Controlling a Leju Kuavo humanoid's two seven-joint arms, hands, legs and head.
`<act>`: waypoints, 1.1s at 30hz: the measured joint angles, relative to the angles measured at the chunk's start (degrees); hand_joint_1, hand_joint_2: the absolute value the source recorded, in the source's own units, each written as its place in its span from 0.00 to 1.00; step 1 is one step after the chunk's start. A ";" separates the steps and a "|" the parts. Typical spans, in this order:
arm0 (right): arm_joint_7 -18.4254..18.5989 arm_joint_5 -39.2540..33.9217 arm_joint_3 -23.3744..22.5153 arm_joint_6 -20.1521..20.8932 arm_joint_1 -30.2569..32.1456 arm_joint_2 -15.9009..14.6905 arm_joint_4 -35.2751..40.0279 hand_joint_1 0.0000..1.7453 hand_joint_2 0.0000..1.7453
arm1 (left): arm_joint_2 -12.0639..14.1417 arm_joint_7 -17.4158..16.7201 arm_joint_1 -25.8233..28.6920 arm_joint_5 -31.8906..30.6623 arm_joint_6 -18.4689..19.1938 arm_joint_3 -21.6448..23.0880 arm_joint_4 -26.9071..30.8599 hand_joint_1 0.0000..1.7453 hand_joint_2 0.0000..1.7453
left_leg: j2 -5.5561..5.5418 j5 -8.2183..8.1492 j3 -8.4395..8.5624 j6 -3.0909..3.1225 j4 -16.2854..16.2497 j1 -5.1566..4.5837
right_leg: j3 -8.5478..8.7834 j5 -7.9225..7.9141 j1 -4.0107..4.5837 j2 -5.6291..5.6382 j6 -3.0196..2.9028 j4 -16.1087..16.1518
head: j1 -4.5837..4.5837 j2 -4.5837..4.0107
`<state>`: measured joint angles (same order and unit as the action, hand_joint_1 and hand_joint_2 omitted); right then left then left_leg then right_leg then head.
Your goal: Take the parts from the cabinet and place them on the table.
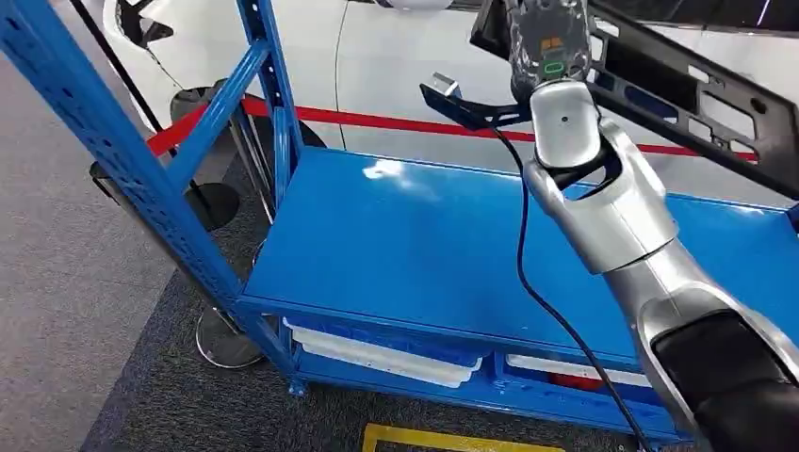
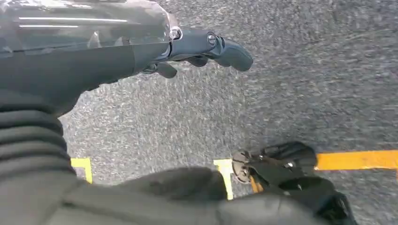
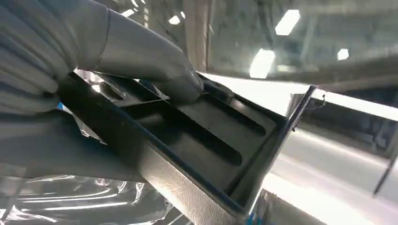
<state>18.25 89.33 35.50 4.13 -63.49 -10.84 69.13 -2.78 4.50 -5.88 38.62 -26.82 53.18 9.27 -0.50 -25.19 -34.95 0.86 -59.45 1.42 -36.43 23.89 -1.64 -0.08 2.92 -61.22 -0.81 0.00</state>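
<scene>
A long black plastic part (image 1: pixel 697 104) with several cut-outs is held up at the top right of the head view, above the back of the blue cabinet shelf (image 1: pixel 405 245). My right hand (image 1: pixel 546 42) grips its left end with the silver arm raised. In the right wrist view the thick grey thumb (image 3: pixel 155 61) presses on the inside of the black part (image 3: pixel 202 140), which is a shallow ribbed tray shape. My left hand (image 2: pixel 187 47) hangs over grey carpet with its dark fingers stretched out and nothing in them.
The blue shelf top is bare. White bins (image 1: pixel 377 353) sit on the level below, and something red (image 1: pixel 575 381) lies beside them. A white car body (image 1: pixel 396 56) stands behind the cabinet, a blue upright (image 1: pixel 113 141) and round stand bases (image 1: pixel 212 202) to the left. Yellow floor tape (image 1: pixel 443 440) runs in front.
</scene>
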 joint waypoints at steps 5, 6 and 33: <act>-1.14 -5.26 -0.89 -4.85 -0.92 -0.02 2.22 1.00 1.00 | -0.28 1.23 0.29 0.68 -0.02 -0.02 0.00 0.00 1.00 | -0.19 0.19 -0.01 -1.77 0.48 -0.22 | 0.79 0.86 0.94 0.12 -1.82 2.43 | -0.02 0.00; -1.29 -6.67 -1.62 -5.86 -0.84 0.00 3.24 1.00 1.00 | -0.31 1.27 0.31 0.96 -0.04 -0.02 0.00 0.00 1.00 | 0.00 -0.50 -0.37 -1.96 0.00 -0.12 | 1.09 0.60 0.46 -0.01 -2.32 2.93 | -0.13 0.00; -32.62 -60.95 -20.29 -17.09 23.56 10.67 24.11 1.00 1.00 | -0.94 0.52 0.10 1.62 -1.77 0.11 0.00 0.00 1.00 | -0.09 -0.20 0.38 -0.68 0.57 -0.39 | 0.79 0.90 0.45 0.24 -0.97 2.42 | 0.31 0.00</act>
<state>-14.37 28.38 15.21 -12.96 -39.93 -0.17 93.24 -3.72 5.03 -5.78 40.24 -28.59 53.29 9.27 -0.58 -25.39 -34.56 0.18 -58.88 1.03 -35.64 24.78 -1.20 0.16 1.95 -58.81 -0.50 0.00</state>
